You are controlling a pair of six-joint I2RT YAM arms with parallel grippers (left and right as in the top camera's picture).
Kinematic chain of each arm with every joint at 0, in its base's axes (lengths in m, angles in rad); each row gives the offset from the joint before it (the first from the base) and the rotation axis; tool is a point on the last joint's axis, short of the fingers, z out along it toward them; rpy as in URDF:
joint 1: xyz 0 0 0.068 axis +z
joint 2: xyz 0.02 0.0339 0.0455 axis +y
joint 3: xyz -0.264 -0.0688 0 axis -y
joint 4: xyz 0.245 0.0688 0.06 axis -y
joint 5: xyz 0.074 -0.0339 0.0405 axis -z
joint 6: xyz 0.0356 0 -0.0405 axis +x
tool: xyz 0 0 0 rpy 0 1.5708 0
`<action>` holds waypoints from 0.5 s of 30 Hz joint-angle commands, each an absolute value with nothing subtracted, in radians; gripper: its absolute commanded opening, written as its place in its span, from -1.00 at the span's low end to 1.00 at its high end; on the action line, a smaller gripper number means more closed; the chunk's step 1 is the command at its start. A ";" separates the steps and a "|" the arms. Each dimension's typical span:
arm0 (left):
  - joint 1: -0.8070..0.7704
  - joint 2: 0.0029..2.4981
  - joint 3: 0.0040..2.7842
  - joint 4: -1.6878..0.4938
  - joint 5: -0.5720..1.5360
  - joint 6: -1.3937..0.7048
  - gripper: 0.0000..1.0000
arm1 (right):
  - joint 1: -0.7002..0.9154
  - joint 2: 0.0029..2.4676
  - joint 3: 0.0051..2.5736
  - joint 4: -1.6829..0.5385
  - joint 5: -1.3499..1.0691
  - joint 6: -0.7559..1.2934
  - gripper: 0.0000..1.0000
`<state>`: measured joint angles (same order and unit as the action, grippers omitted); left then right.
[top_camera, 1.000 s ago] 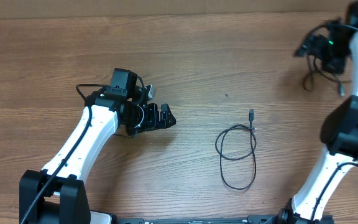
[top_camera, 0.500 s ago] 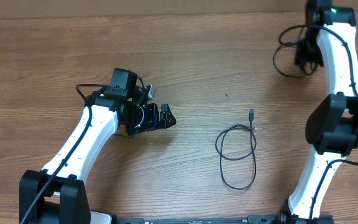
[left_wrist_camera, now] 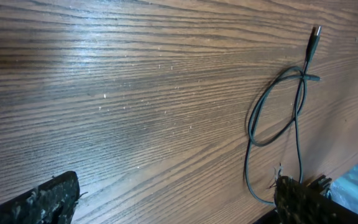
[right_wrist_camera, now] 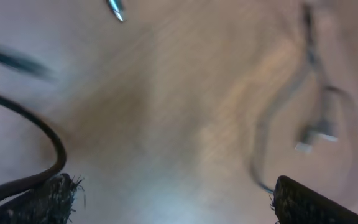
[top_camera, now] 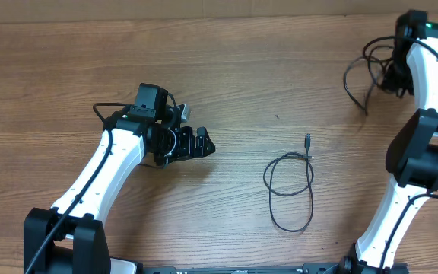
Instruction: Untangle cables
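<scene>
One thin black cable lies in a loose loop on the wooden table, right of centre, its plug pointing away. In the left wrist view the same cable crosses over itself near the plug. My left gripper rests left of it, open, with bare wood between the fingers. A second black cable curls at the far right beside my right gripper. The right wrist view is blurred: a dark cable passes the left finger and a pale plug shows on the right. That gripper is open, with nothing between its fingers.
The wooden table fills the view, its far edge along the top. The white right arm rises along the right side, the left arm along the lower left.
The right arm has swung about at the far right, and the cable beside it has shifted with it. The left arm and the looped cable have not moved.
</scene>
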<state>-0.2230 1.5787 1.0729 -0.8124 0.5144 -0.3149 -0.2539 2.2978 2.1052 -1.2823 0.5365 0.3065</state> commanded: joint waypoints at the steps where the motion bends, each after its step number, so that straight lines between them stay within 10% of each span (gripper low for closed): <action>1: -0.229 1.588 1.075 -0.811 0.512 -0.318 0.99 | -0.265 2.297 2.107 -1.221 0.236 0.351 1.00; 15: -0.229 1.588 1.075 -0.811 0.512 -0.318 0.99 | -0.271 2.293 2.352 -1.375 0.524 0.444 1.00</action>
